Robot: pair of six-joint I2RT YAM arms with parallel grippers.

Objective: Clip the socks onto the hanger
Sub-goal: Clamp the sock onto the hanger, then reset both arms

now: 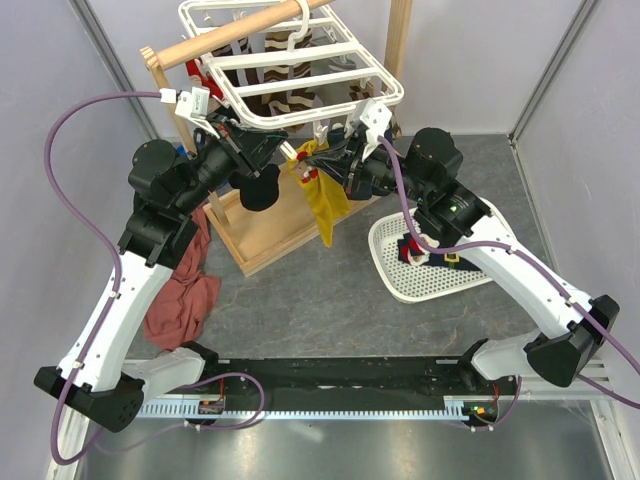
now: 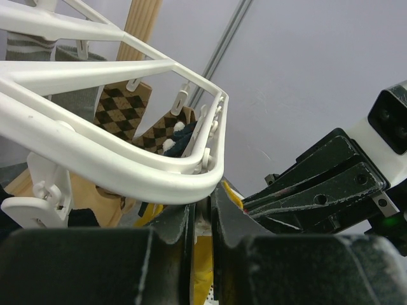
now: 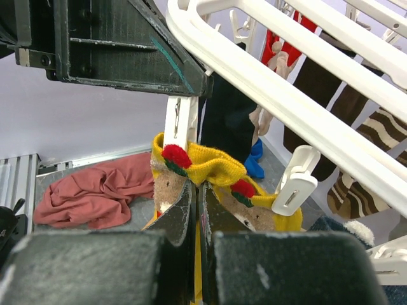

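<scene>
so the right tool (image 3: 197, 190) is clenched on the mustard-yellow figured sock (image 3: 210, 166). Its cuff is right under the small white clip peg (image 3: 180, 121), length dangling down. The left tool (image 2: 202, 213) looks pinched on that peg at the white plastic hanger frame (image 3: 280, 89).

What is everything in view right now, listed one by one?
wooden pole: one, tan, across the stand top
hanger: one, white, hung on the pole
mustard sock: one, yellow with red figures, under the hanger's near edge
dark navy sock: one, hanging beside it
brown striped socks: at least two, clipped farther back
red cloth: one, table, left
mesh basket: one, white, table, right
clip peg: one of many, white, above the mustard sock
left tool: black, closed on that peg
right tool: black, closed on the mustard sock
</scene>
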